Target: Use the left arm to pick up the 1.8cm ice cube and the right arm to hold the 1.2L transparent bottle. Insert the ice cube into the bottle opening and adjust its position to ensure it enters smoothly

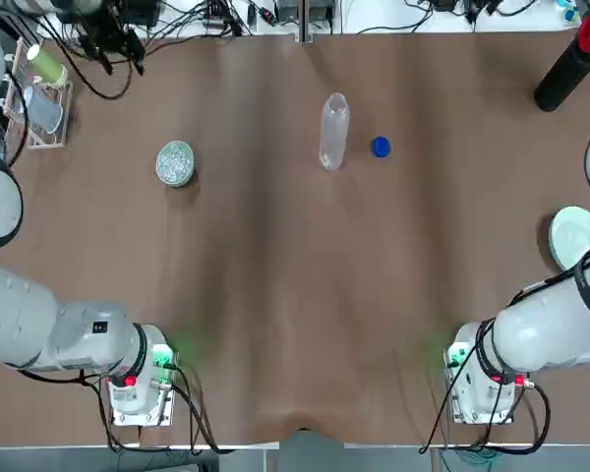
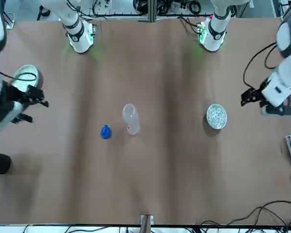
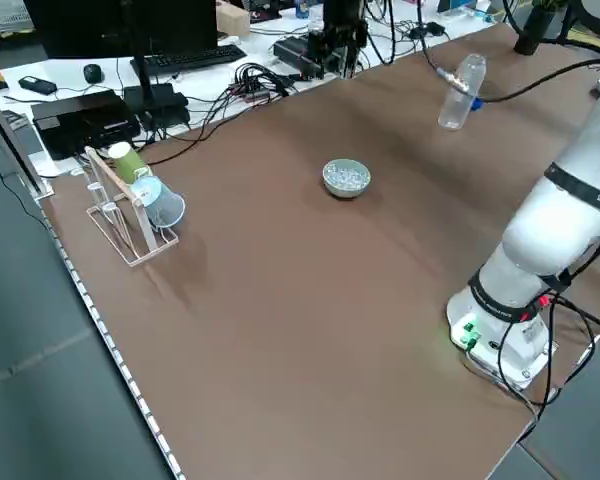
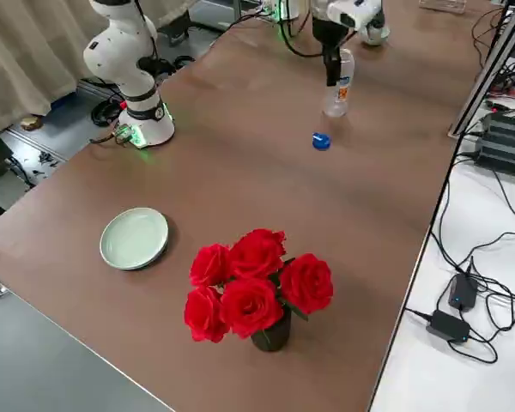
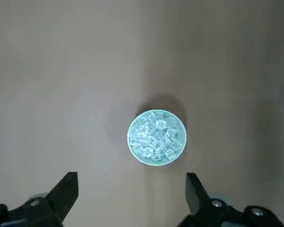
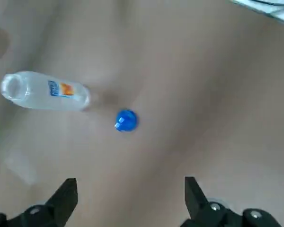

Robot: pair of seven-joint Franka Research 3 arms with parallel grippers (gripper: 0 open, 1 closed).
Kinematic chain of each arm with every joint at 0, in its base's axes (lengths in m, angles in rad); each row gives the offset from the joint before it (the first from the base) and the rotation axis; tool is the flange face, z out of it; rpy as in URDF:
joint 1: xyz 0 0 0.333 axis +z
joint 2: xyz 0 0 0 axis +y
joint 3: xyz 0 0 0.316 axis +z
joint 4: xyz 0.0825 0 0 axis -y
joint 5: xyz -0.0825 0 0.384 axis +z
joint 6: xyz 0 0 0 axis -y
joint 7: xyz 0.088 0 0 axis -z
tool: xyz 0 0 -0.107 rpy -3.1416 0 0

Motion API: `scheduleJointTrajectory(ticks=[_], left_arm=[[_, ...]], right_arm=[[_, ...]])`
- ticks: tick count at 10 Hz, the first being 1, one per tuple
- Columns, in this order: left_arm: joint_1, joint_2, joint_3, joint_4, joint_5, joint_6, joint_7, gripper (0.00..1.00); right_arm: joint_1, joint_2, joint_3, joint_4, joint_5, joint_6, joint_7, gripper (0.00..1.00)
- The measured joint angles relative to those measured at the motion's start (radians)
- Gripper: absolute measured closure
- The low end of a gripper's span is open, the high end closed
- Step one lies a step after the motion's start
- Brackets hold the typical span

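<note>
The clear bottle (image 1: 333, 131) stands upright near the far middle of the table, its opening (image 6: 9, 87) uncapped. Several ice cubes (image 5: 156, 136) fill a small pale dish (image 1: 175, 163) to the bottle's left. My left gripper (image 5: 131, 178) hangs high over that dish, open and empty; the front view shows it (image 2: 246, 97) at the right side of the picture. My right gripper (image 6: 130, 182) is also open and empty, raised at the right side (image 2: 39, 100), with the bottle (image 6: 45, 91) some way off.
A blue cap (image 1: 380, 147) lies just right of the bottle. A pale green plate (image 1: 573, 236) sits at the right edge, and red roses in a black vase (image 4: 259, 287) at the far right corner. A rack with cups (image 1: 41, 93) stands far left.
</note>
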Motion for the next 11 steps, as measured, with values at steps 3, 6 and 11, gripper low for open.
scheduleJointTrajectory(ticks=[3,6,11], left_arm=[[0.000,0.001,-0.051,-0.187,0.000,0.179,-0.008,0.00],[0.010,0.048,-0.050,-0.276,0.000,0.327,-0.008,0.00],[0.008,0.158,-0.050,-0.304,0.000,0.436,-0.007,0.01]], right_arm=[[0.019,0.022,0.000,-0.164,0.186,0.175,-0.340,0.00],[0.019,0.026,-0.003,-0.320,0.375,0.249,-0.720,0.00],[0.036,0.117,-0.002,-0.470,0.745,0.282,-1.299,0.00]])
